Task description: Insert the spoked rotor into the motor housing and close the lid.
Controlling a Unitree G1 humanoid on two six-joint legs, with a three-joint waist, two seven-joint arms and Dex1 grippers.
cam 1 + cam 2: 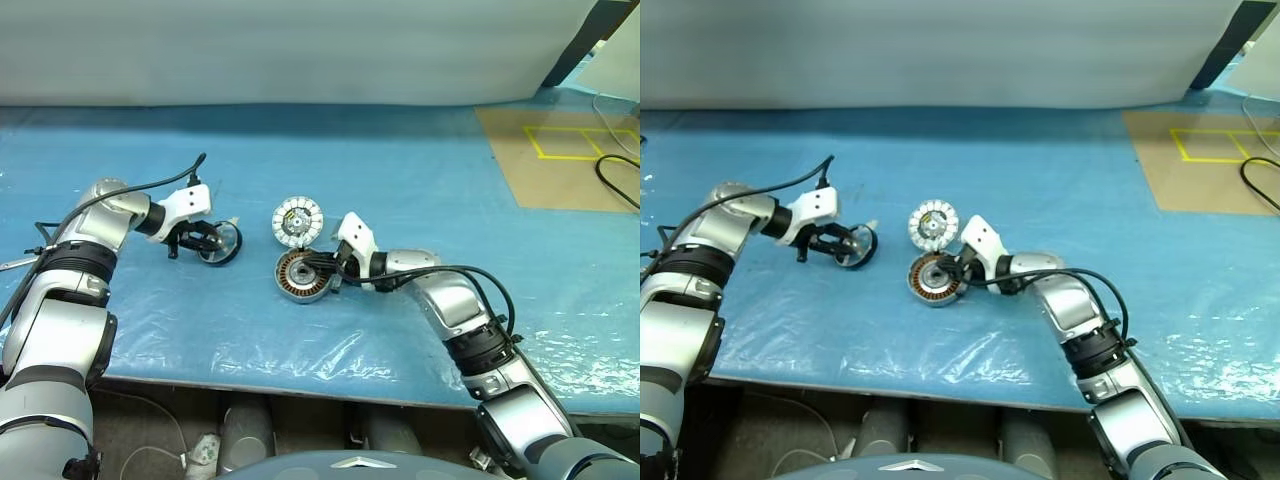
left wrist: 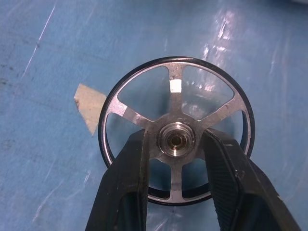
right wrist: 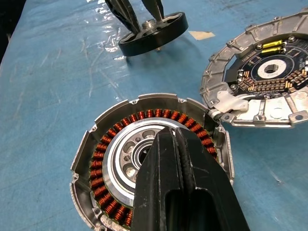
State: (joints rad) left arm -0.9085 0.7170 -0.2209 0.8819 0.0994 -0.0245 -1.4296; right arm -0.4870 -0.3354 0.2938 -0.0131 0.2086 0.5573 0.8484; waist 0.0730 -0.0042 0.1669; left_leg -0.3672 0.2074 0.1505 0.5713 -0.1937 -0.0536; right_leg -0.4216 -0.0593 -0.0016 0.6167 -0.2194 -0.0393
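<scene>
Rotor (image 2: 175, 139) hub pinched btwn left claw (image 2: 177, 159) fingers; right claw (image 3: 175, 144) pressed together.

Right tool (image 3: 175, 144) partly hides motor housing (image 3: 103, 159) hub.

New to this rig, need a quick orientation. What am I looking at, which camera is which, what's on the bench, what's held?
It is a two-armed humanoid robot; each arm ends in a two-finger tool. Two pictures come from a stereo camera on its head, looking down over a blue plastic-covered table. The other two come from cameras on the wrists.

On the table: the spoked rotor, the motor housing with copper windings, and its lid lying open beside it.

The left tool has its fingers above the rotor's spokes, either side of the hub; whether it grips yet is unclear. The right tool is shut, fingertips over the housing's hub.
</scene>
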